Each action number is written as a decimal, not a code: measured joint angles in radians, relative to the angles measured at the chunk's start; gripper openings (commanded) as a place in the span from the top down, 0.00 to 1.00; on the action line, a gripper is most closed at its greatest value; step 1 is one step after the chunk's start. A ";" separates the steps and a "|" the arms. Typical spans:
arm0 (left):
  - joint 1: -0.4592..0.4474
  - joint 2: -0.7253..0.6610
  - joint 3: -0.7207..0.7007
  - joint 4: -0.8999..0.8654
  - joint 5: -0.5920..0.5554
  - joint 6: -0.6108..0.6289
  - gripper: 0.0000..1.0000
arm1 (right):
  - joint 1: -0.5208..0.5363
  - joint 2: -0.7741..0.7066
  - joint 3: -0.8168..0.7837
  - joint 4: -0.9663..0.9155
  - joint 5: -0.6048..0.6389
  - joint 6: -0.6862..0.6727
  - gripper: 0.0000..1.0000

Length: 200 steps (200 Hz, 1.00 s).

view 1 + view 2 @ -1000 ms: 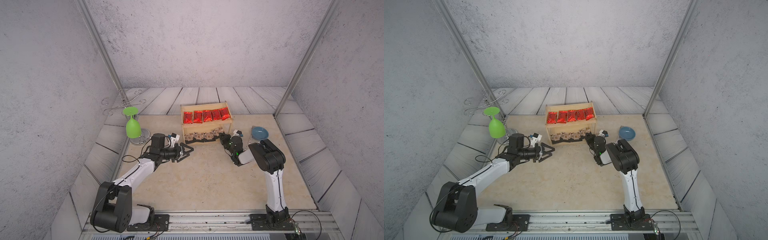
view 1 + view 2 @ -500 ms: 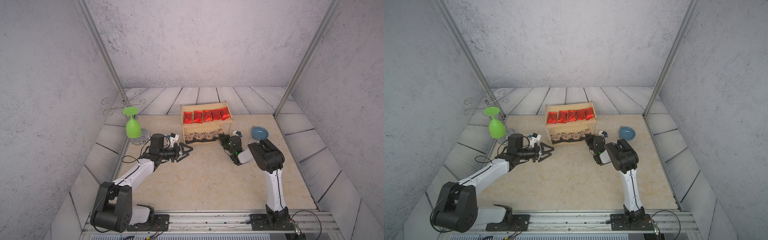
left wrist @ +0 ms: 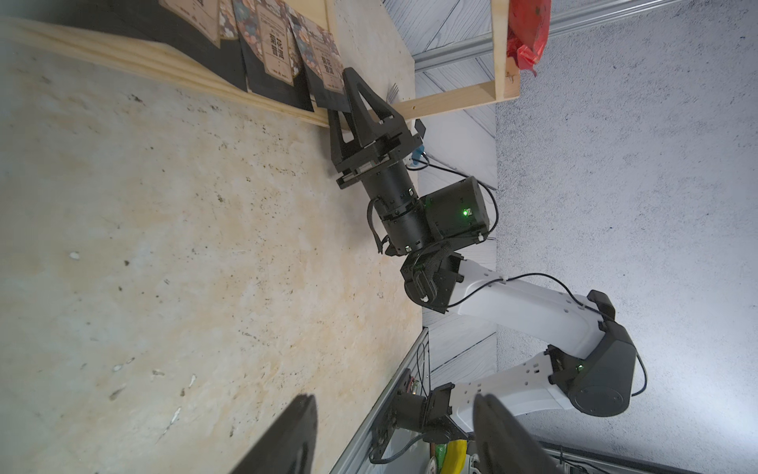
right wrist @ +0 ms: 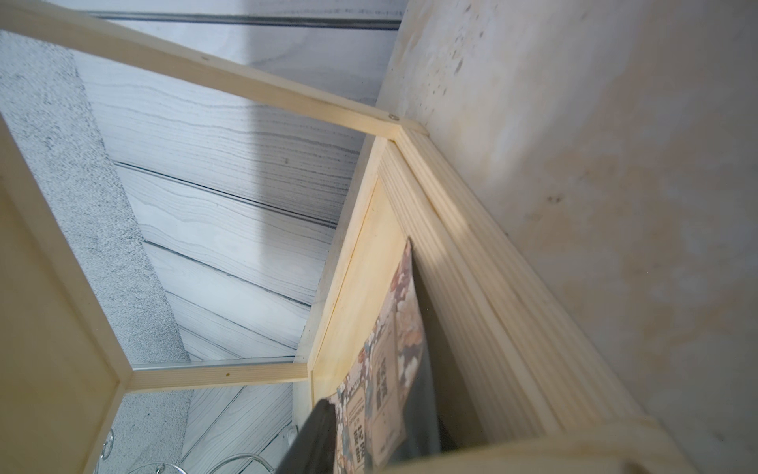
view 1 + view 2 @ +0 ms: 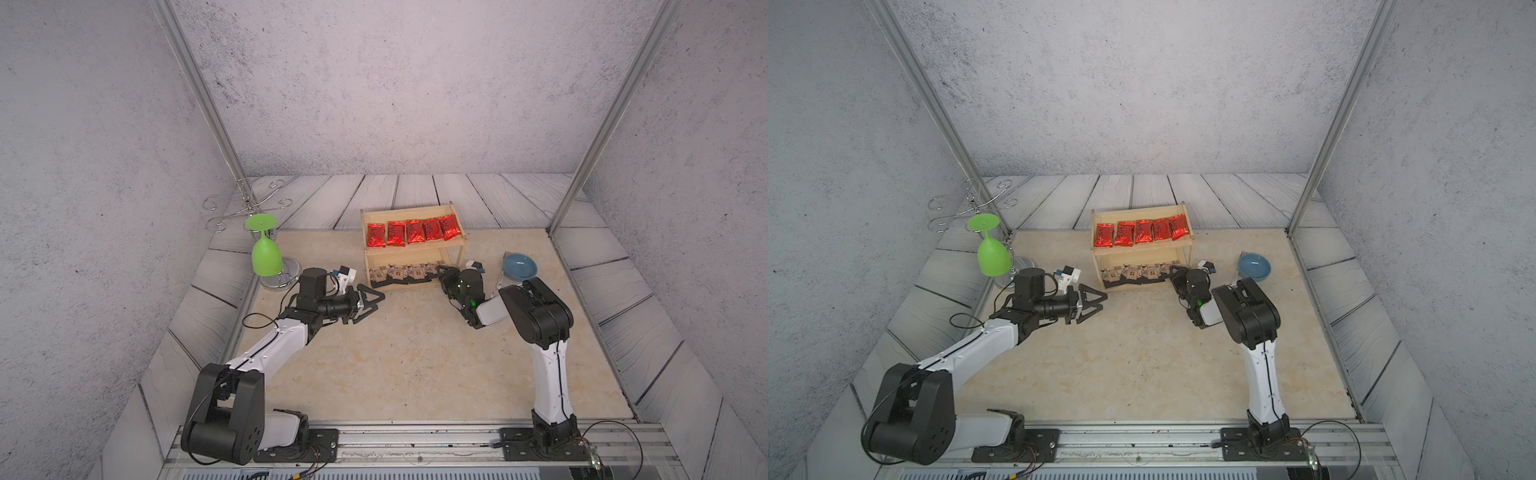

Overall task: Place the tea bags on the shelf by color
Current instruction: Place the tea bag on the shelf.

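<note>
The shelf [image 5: 415,248] [image 5: 1142,249] is a two-tier light-wood rack at the back of the table. Several red tea bags [image 5: 415,230] [image 5: 1144,231] lie in a row on its top board. Several black packets [image 5: 399,272] [image 5: 1133,272] lean along the lower board. My right gripper [image 5: 442,273] [image 5: 1174,273] [image 3: 339,92] reaches into the right end of the lower tier. Its jaws stand parted around the end black packet [image 4: 385,369], which rests on the board. One finger [image 4: 316,431] shows beside it. My left gripper [image 5: 379,301] [image 5: 1103,302] [image 3: 393,404] hovers open and empty left of the shelf's front.
A green glass [image 5: 266,257] hangs upside down from a wire rack [image 5: 249,205] at the left edge. A blue bowl [image 5: 519,266] with a fork beside it sits right of the shelf. Frame posts and grey walls close in the beige table [image 5: 415,353].
My right gripper's jaws have parted at the lower tier, letting go of the end black packet. The left arm has not moved.
</note>
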 measured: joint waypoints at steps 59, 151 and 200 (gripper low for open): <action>0.005 0.004 -0.008 0.043 0.016 -0.034 0.34 | 0.000 -0.049 0.005 -0.090 0.000 -0.003 0.56; 0.015 0.004 -0.023 0.079 0.019 -0.063 0.34 | 0.001 -0.143 0.031 -0.353 -0.007 -0.010 0.44; 0.016 0.004 -0.025 0.082 0.020 -0.066 0.34 | 0.001 -0.177 0.074 -0.501 -0.015 -0.010 0.43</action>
